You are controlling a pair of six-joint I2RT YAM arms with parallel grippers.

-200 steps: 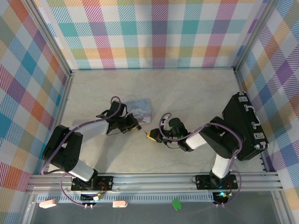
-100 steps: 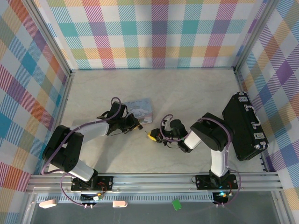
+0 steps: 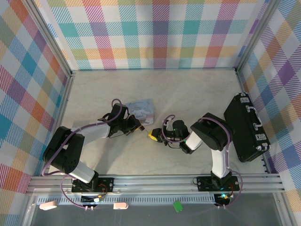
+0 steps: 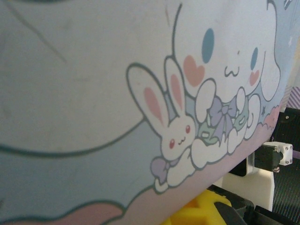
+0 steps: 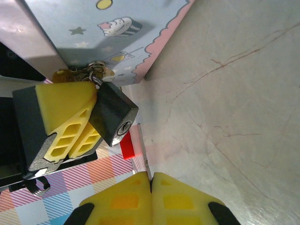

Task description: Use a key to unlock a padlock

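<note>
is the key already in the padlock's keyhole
No, the key pinched in the right gripper stands apart from the padlock, whose keyhole shows empty.

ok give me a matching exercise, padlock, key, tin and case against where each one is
1 padlock
2 key
3 tin
4 case

a pinched between right gripper's fingertips
b table's right side
c at left gripper's fingertips
d flat, just beyond left gripper

Pairs: 1-c, 2-a, 3-d, 4-b
</note>
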